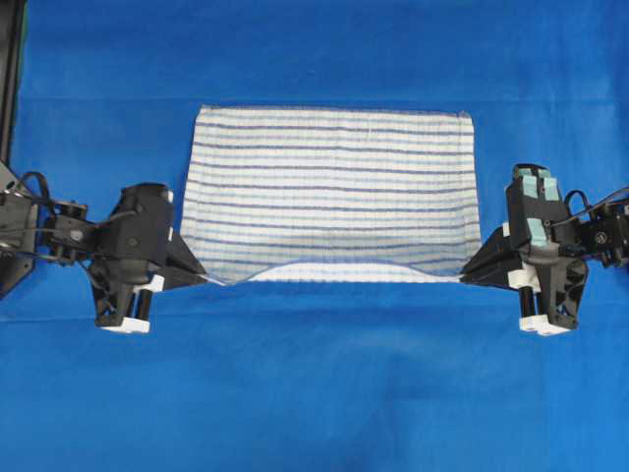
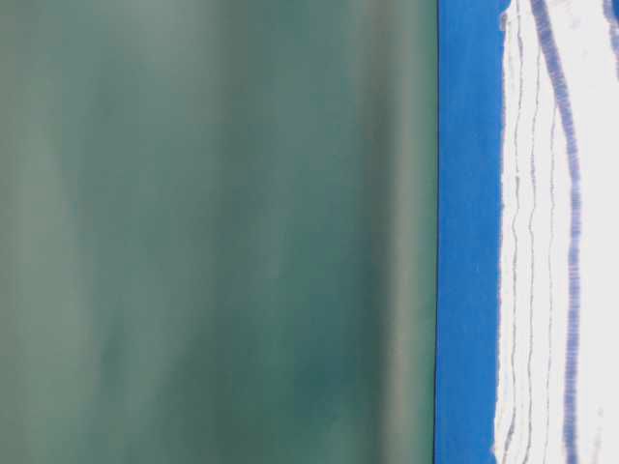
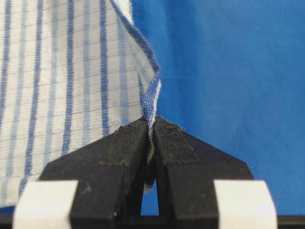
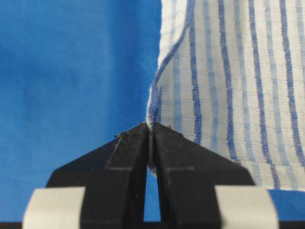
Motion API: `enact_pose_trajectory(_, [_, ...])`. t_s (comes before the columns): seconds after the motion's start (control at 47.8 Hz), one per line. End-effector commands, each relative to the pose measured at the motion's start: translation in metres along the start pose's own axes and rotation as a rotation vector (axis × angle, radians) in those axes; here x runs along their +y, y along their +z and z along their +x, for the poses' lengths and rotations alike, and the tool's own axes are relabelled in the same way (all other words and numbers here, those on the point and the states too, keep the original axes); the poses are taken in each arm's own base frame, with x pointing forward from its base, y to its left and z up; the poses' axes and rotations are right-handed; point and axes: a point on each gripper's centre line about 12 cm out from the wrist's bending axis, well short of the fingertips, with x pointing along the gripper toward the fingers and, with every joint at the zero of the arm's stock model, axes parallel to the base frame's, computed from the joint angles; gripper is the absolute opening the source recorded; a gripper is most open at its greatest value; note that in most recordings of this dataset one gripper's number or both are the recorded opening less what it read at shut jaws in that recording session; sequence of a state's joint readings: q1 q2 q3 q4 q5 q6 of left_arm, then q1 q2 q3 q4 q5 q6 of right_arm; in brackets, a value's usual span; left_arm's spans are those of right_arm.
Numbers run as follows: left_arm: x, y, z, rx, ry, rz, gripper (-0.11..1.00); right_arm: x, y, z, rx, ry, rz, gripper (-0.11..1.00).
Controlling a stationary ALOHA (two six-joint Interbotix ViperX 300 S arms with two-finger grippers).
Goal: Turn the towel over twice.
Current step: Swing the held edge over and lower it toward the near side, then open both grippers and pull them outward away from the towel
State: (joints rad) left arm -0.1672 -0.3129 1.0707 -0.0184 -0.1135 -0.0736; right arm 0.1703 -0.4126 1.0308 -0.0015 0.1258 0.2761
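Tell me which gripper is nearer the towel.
Neither: both are clamped on it. The left gripper pinches the towel at its near left corner, and the right gripper pinches the near right corner, with the near edge lifted between them.

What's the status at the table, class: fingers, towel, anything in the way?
Left gripper and right gripper shut on towel near corners. Near edge lifted, sagging between them. Blue cloth underneath, nothing blocking.
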Motion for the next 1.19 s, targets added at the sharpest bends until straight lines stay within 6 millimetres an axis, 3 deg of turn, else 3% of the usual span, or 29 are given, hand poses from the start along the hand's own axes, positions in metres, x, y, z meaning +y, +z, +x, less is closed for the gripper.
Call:
enact_pose_trajectory(0.0, [-0.002, 0.01, 0.003, -0.029, -0.006, -0.002, 0.01, 0.003, 0.005, -0.001, -0.02, 0.009, 0.0, 0.06])
enact_pose_trajectory(0.439, [-0.005, 0.013, 0.003, -0.034, -0.013, 0.003, 0.05, 0.002, 0.002, -0.001, -0.007, 0.005, -0.005, 0.06])
enact_pose_trajectory(0.543, [-0.005, 0.013, 0.002, -0.033, -0.013, 0.003, 0.25, 0.002, 0.003, -0.001, -0.009, 0.006, -0.002, 0.1])
enact_pose_trajectory(0.69, [-0.005, 0.014, -0.001, -0.03, -0.013, 0.004, 0.7, 0.003, 0.004, -0.001, -0.011, 0.007, -0.007, 0.53])
enact_pose_trajectory(0.753, [-0.005, 0.015, -0.004, -0.029, -0.014, 0.006, 0.8, 0.003, 0.005, -0.002, -0.017, 0.009, -0.016, 0.66])
enact_pose_trajectory(0.941, [-0.006, 0.028, -0.02, -0.085, -0.018, 0.017, 0.77, 0.004, 0.017, -0.013, -0.076, 0.015, -0.056, 0.63])
enact_pose_trajectory(1.171, [-0.001, 0.056, -0.049, -0.229, -0.006, 0.01, 0.77, 0.0, 0.041, -0.047, -0.234, 0.002, -0.114, 0.63])
